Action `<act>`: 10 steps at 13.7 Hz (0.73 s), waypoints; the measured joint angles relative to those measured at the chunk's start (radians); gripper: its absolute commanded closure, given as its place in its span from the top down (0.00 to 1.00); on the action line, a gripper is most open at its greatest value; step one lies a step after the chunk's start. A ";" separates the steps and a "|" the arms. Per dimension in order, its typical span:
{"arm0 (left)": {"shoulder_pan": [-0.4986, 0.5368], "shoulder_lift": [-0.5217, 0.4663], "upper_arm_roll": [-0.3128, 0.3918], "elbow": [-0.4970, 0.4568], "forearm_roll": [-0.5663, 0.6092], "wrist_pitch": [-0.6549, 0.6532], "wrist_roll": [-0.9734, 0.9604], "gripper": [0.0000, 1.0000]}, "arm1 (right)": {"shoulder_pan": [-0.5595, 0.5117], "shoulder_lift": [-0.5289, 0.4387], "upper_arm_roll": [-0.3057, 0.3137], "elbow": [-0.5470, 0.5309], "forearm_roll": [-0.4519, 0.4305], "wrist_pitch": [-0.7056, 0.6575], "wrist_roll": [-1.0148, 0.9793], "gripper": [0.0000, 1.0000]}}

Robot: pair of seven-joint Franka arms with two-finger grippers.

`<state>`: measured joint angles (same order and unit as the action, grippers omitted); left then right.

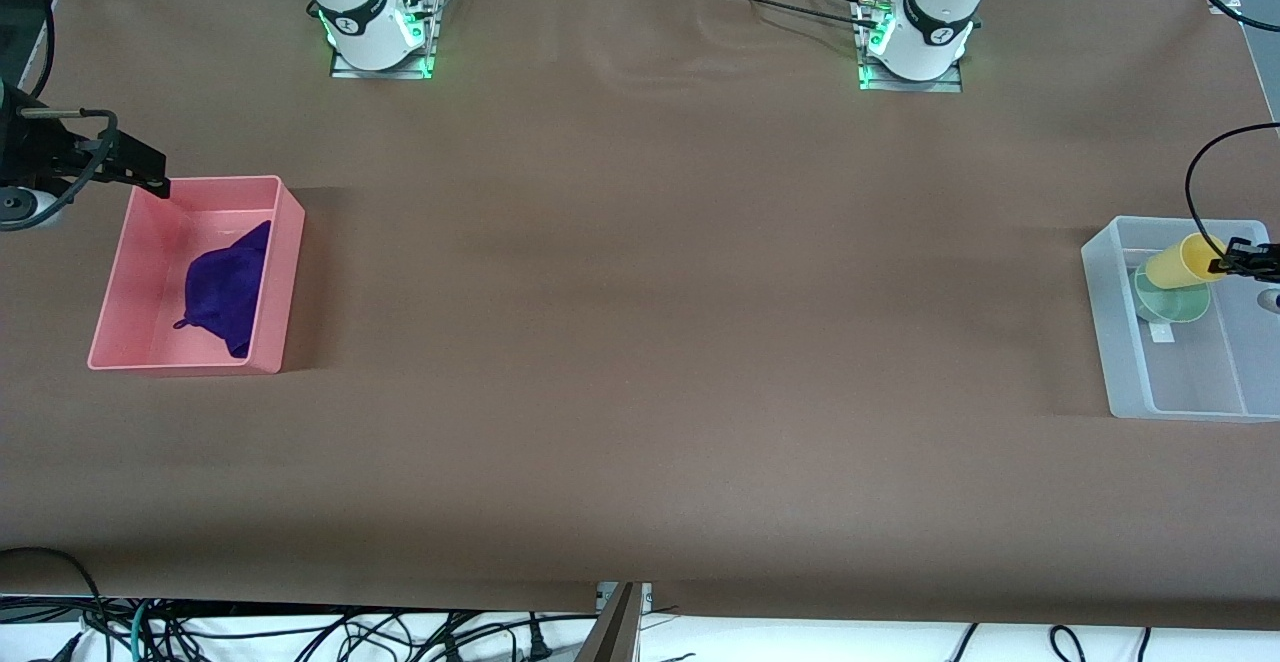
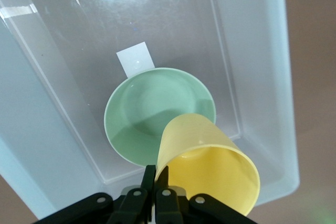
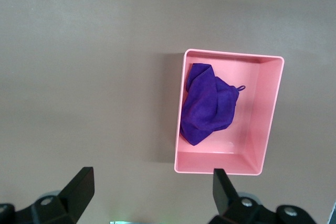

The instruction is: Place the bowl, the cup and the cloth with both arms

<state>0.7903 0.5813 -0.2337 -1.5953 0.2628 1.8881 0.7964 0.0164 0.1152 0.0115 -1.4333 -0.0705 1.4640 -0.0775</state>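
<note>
The yellow cup [image 1: 1180, 260] hangs tilted in my left gripper [image 1: 1222, 264], over the pale green bowl [image 1: 1175, 304]. The bowl sits in a clear bin [image 1: 1120, 342] at the left arm's end of the table. In the left wrist view the gripper [image 2: 156, 177] is shut on the rim of the cup [image 2: 210, 166], just above the bowl [image 2: 147, 114]. The purple cloth [image 1: 228, 287] lies crumpled in a pink bin [image 1: 290, 272] at the right arm's end. My right gripper [image 1: 150, 177] is open and empty, up over that bin's corner. The right wrist view shows the gripper [image 3: 152, 182], the cloth [image 3: 207, 106] and the bin [image 3: 268, 114].
A brown cover [image 1: 640, 342] spans the table between the two bins. A white label [image 2: 135, 59] lies on the floor of the clear bin [image 2: 252, 51]. Cables [image 1: 300, 632] hang below the table's front edge. The arm bases [image 1: 380, 32] stand along the back.
</note>
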 measured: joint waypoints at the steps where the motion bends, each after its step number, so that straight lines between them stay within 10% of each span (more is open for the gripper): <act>1: 0.002 0.000 0.000 -0.004 0.000 0.007 0.002 1.00 | 0.000 0.000 0.000 0.000 0.000 0.000 0.000 1.00; 10: -0.037 -0.193 -0.173 0.017 0.000 -0.153 -0.111 1.00 | -0.002 0.006 -0.001 0.000 0.000 0.000 0.000 1.00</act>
<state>0.7537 0.3887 -0.4070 -1.5786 0.2628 1.7347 0.6856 0.0147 0.1212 0.0100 -1.4333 -0.0705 1.4640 -0.0775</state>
